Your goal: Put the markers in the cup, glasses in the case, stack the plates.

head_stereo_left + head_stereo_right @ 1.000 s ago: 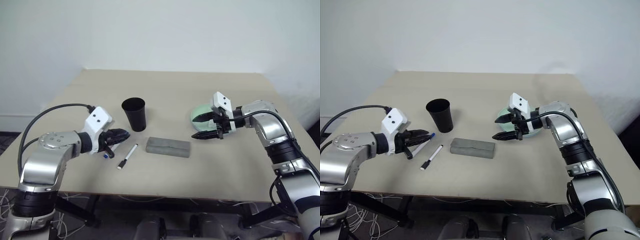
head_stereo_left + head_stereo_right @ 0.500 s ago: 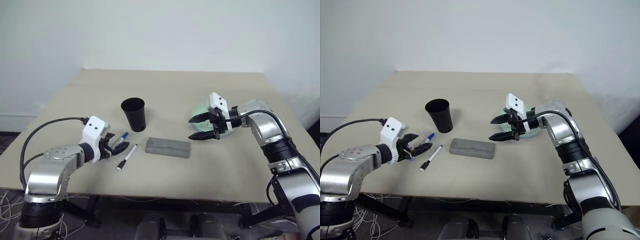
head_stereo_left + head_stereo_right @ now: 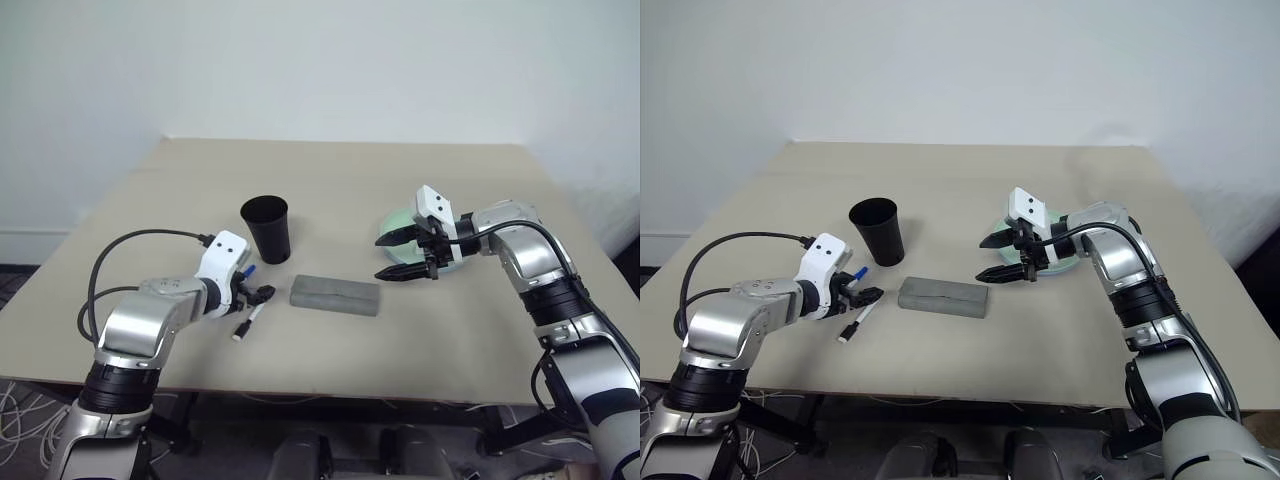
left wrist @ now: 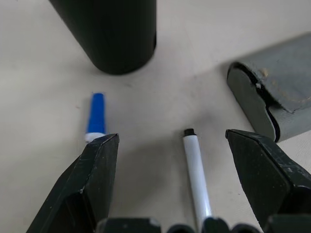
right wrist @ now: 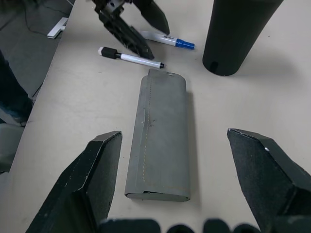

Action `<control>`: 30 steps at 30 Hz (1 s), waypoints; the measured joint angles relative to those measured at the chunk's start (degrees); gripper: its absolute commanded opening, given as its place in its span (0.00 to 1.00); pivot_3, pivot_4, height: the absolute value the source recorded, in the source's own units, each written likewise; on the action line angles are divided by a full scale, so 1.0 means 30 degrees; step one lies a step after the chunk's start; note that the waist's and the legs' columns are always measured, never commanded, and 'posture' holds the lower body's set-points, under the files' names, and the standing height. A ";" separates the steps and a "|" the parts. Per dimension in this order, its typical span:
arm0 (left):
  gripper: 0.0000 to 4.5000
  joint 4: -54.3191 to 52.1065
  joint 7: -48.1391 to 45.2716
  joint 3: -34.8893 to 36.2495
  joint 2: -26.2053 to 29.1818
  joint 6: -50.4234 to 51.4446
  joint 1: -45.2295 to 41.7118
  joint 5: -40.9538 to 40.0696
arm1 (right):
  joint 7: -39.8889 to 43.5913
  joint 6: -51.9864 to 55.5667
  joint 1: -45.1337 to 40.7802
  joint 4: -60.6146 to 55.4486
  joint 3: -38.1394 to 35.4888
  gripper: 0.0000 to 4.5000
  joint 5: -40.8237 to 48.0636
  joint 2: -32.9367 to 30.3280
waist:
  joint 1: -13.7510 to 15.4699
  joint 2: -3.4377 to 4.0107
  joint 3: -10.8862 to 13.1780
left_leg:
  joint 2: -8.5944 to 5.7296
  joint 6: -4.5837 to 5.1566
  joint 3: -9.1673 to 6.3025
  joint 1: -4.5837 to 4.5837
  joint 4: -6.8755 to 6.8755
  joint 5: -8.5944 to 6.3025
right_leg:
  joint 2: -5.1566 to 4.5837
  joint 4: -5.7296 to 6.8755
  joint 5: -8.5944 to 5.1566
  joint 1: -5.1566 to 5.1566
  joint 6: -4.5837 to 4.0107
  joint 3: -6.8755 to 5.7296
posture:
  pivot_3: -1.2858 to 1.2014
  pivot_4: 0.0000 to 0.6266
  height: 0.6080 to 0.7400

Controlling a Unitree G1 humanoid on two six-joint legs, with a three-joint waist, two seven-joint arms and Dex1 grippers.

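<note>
Tabletop layout
Cup (image 3: 267, 227) left of centre; two markers (image 3: 248, 321) just left-front of it; case (image 3: 336, 294) in front-right of cup; plates (image 3: 405, 232) to the right, behind case.

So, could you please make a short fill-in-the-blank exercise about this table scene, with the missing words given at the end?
1. The left gripper is open, and the marker lying between its fingers has a ____ cap.
2. The other marker has a ____ cap.
3. The grey case lies with its lid ____.
4. The cup standing near the markers is ____ in colour.

Missing words: black; blue; closed; black
</note>
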 measured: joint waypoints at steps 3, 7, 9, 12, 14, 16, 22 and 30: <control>0.84 0.0004 0.0308 -0.0521 -0.0036 0.0862 -0.0290 -0.0011 | -0.0013 0.0002 0.0000 0.0000 0.0000 0.84 0.0001 0.0020 | -0.0002 -0.0001 0.0000 | 0.0000 -0.0003 -0.0001 0.0002 -0.0001 0.0001 | 0.0002 0.0004 0.0001 0.0001 0.0001 -0.0001 | 0.52 0.00 0.90; 0.84 0.0141 0.0650 -0.1251 -0.0037 0.1845 -0.0524 0.0009 | -0.0042 0.0003 -0.0002 -0.0001 0.0000 0.84 0.0002 0.0036 | 0.0000 -0.0002 0.0001 | 0.0000 -0.0005 -0.0003 0.0004 0.0008 0.0004 | 0.0001 0.0004 0.0000 0.0007 -0.0001 -0.0001 | 0.52 0.00 0.90; 0.84 0.0254 0.0811 -0.1408 -0.0038 0.2363 -0.0549 -0.0001 | -0.0049 0.0003 -0.0003 -0.0001 0.0000 0.84 0.0002 0.0035 | -0.0002 -0.0002 0.0002 | 0.0001 -0.0005 -0.0002 0.0004 0.0012 0.0004 | -0.0001 0.0003 -0.0003 0.0009 -0.0006 0.0001 | 0.52 0.00 0.90; 0.84 0.0255 0.0997 -0.1567 -0.0050 0.2891 -0.0843 -0.0015 | -0.0060 0.0003 -0.0003 0.0000 0.0000 0.84 0.0001 0.0038 | 0.0002 -0.0003 0.0001 | 0.0000 -0.0005 -0.0006 0.0006 0.0014 0.0004 | -0.0003 0.0004 -0.0004 0.0012 -0.0008 0.0002 | 0.52 0.00 0.90; 0.84 0.0254 0.1051 -0.1628 -0.0050 0.3128 -0.0961 -0.0018 | -0.0062 0.0003 -0.0004 0.0000 0.0000 0.84 0.0001 0.0039 | -0.0002 -0.0004 0.0000 | 0.0001 -0.0005 -0.0007 0.0010 0.0012 0.0003 | -0.0003 0.0003 -0.0005 0.0014 -0.0009 0.0002 | 0.52 0.00 0.90; 0.81 0.0255 0.1070 -0.1664 -0.0050 0.3292 -0.1046 -0.0024 | -0.0060 0.0003 -0.0004 0.0002 -0.0001 0.84 0.0001 0.0040 | -0.0002 -0.0003 0.0001 | 0.0002 -0.0006 -0.0007 0.0011 0.0011 0.0003 | -0.0002 0.0004 -0.0005 0.0011 -0.0008 0.0002 | 0.52 0.00 0.90; 0.42 0.0190 0.0901 -0.2054 -0.0060 0.3755 -0.1301 -0.0187 | -0.0049 -0.0002 -0.0084 0.0145 0.0000 0.84 0.0001 0.0172 | -0.0008 -0.0003 0.0000 | 0.0002 -0.0010 -0.0007 0.0019 0.0012 0.0006 | -0.0001 0.0010 -0.0007 0.0014 -0.0012 0.0004 | 0.52 0.00 0.90; 0.01 0.0138 0.0897 -0.2495 0.0158 0.3988 -0.1529 -0.0122 | -0.0042 -0.0024 -0.0139 0.0270 0.0000 0.84 -0.0001 0.0187 | -0.0012 -0.0001 -0.0001 | -0.0001 -0.0014 -0.0007 0.0022 0.0011 0.0009 | -0.0003 0.0015 -0.0006 0.0014 -0.0012 0.0011 | 0.52 0.00 0.90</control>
